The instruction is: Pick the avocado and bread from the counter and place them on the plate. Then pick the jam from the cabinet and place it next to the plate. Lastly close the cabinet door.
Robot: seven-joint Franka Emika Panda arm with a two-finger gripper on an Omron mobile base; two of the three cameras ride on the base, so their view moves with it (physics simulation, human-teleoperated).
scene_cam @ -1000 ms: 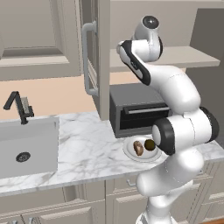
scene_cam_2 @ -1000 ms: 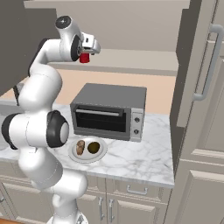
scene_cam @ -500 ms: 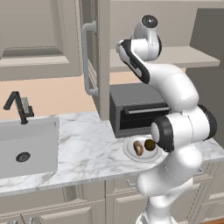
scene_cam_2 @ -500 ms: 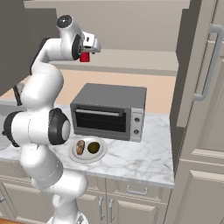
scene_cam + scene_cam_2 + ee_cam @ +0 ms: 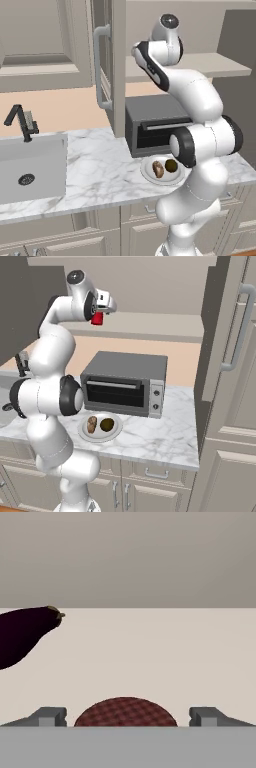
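Hand view shows one red jam jar [image 5: 125, 712] held above the beige cabinet shelf [image 5: 150, 657] between the gripper's [image 5: 128, 716] two spread, non-touching fingertips [image 5: 50, 716], one dark eggplant [image 5: 22, 634] lying left, while one avocado [image 5: 107, 424] and one bread [image 5: 92, 424] rest on the plate [image 5: 84, 434].

You see a red jam [image 5: 97, 318] jar with a darker, chequered red lid held in the gripper above the beige cabinet [image 5: 150, 326] shelf, beside a deep purple aubergine [image 5: 22, 637]. On the white, grey-veined surface [image 5: 165, 438], the white plate [image 5: 85, 435] carries brown bread [image 5: 92, 425] and a dark olive avocado [image 5: 107, 424]; the toaster oven [image 5: 125, 383] is grey
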